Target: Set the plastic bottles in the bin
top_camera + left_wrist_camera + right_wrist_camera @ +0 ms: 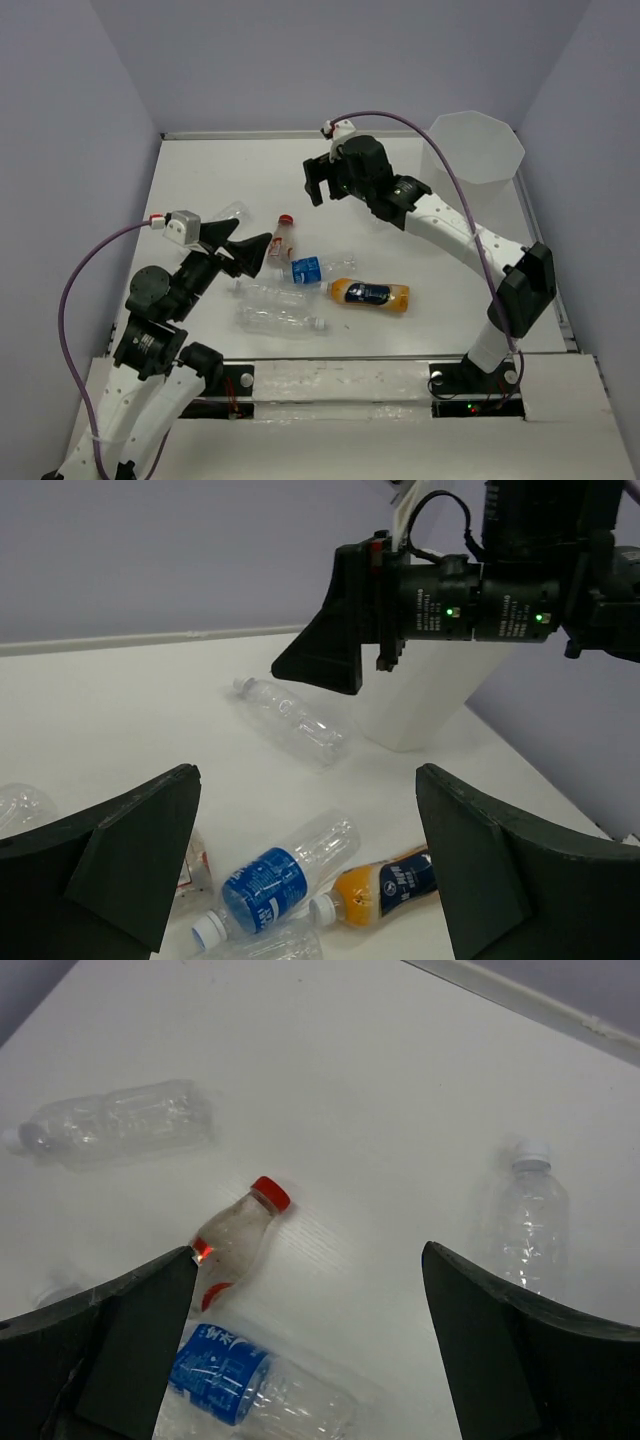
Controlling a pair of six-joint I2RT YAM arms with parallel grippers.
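Several plastic bottles lie on the white table. A red-capped one [282,234] [235,1240], a blue-labelled one [315,268] [280,875] [250,1385] and an orange one [370,294] [385,890] sit mid-table. Two clear ones [268,293] [280,320] lie in front of them. Another clear bottle [290,720] [525,1210] lies near the bin [470,145] [420,705] at the back right. My left gripper [252,238] [305,780] is open just left of the cluster, holding nothing. My right gripper [320,190] [308,1255] hovers open above the table behind the red-capped bottle, also holding nothing.
One more clear bottle [232,212] [115,1120] lies at the left, beyond my left gripper. Grey walls enclose the table on three sides. The right arm's links [450,225] stretch from the near right edge toward the table's middle, passing close by the bin.
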